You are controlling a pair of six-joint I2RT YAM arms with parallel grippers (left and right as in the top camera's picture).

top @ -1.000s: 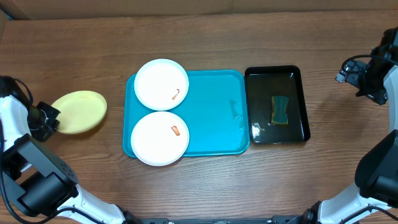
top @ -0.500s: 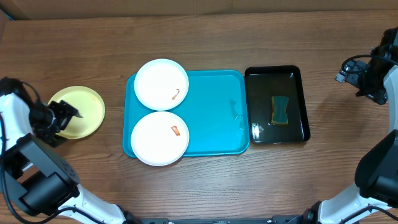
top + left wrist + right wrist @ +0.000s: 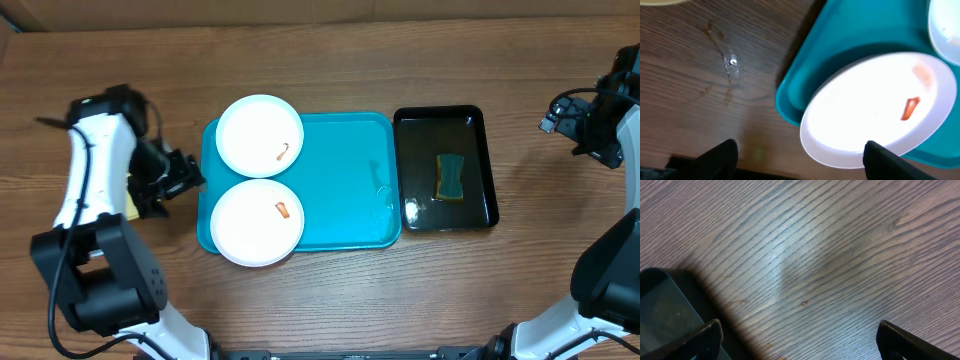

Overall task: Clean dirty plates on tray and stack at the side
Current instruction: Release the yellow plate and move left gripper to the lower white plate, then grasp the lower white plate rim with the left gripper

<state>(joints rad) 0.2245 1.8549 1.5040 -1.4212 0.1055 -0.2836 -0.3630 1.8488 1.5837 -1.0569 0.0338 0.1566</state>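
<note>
Overhead, tray (image 3: 345, 180): turquoise, in the middle of the wooden table (image 3: 330, 60), its right half bare.
Overhead, far white plate (image 3: 255, 132): on the tray's far left corner, reaching over the rim, with a thin brown-orange curl near its right edge.
Overhead, near white plate (image 3: 250, 225): on the tray's near left corner, overhanging the front rim, just beside the far plate, with a small orange smear right of its centre.
Overhead, yellow-green plate (image 3: 132, 207): only a sliver shows left of the tray; the left arm covers the rest.
Overhead, left gripper (image 3: 188, 176): just left of the tray, level with the gap between the two white plates, jaws apart, holding nothing.
Overhead, black basin (image 3: 485, 165): just right of the tray, with a green sponge (image 3: 450, 176) lying inside.
Overhead, right gripper (image 3: 575, 125): well right of the basin, over bare wood.
Left wrist, left gripper (image 3: 800, 160): both fingers low in the frame and spread wide, nothing between them.
Left wrist, near white plate (image 3: 865, 110): lies across the tray's (image 3: 840, 35) rim and out over the table (image 3: 690, 85), orange smear on its right side.
Left wrist, far white plate (image 3: 946, 25): only an edge shows, top right.
Right wrist, right gripper (image 3: 800, 342): jaws wide apart and empty over the table (image 3: 830, 245).
Right wrist, black basin (image 3: 660, 300): one corner shows at lower left.
</note>
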